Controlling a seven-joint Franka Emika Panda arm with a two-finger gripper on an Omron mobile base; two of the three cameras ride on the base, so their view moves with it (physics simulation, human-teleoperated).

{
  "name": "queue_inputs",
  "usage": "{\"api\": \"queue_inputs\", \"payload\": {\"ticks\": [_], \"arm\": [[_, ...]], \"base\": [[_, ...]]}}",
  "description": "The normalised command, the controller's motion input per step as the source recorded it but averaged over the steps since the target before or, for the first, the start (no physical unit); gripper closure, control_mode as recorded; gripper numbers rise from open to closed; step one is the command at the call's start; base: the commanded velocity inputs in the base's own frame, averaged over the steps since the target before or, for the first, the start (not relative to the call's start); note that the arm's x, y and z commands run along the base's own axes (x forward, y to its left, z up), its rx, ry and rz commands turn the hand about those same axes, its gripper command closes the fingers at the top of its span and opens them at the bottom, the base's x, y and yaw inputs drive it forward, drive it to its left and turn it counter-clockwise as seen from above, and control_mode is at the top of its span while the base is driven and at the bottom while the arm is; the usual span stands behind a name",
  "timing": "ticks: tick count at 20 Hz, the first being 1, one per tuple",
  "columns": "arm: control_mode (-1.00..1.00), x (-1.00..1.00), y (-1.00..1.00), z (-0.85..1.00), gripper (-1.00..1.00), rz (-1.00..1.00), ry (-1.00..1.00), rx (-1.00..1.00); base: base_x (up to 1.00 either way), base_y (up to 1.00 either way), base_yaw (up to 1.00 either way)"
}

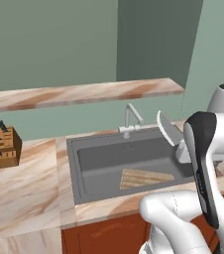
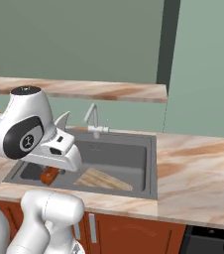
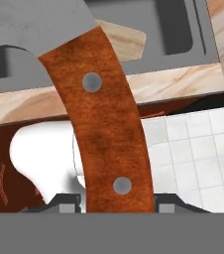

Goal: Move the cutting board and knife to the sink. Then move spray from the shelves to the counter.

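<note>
My gripper (image 3: 116, 198) is shut on the knife (image 3: 104, 119), its fingers clamped on the lower end of the reddish-brown handle. The silver blade (image 1: 167, 130) sticks up by my forearm, over the right part of the grey sink (image 1: 99, 158). From the right side, the handle (image 2: 49, 174) shows below my hand, above the sink (image 2: 129, 154). The light wooden cutting board (image 1: 143, 177) lies tilted inside the basin, also seen as the board (image 2: 101, 179) and its corner (image 3: 126, 37). A long shelf (image 1: 84, 92) runs above the marble counter (image 1: 25, 188). The spray is out of view.
A faucet (image 1: 130, 119) stands behind the basin. A wooden knife block (image 1: 4, 146) sits on the counter at far left. Wide counter (image 2: 198, 173) stretches right of the sink. Reddish-brown cabinet doors (image 2: 124, 233) lie below, with white floor tiles (image 3: 198, 149).
</note>
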Motion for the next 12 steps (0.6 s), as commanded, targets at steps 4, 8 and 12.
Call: {"api": "queue_inputs", "payload": {"ticks": [4, 8, 12], "arm": [[-1.00, 0.54, -0.39, -0.23, 1.00, 0.18, 0.00, 0.03], [-1.00, 0.71, -0.86, -0.43, 1.00, 0.35, 0.00, 0.06], [-1.00, 0.74, -0.69, -0.61, 1.00, 0.41, 0.00, 0.02]], "base": [[0.17, -0.08, 0.05], [0.00, 0.00, 0.00], [0.00, 0.00, 0.00]]}}
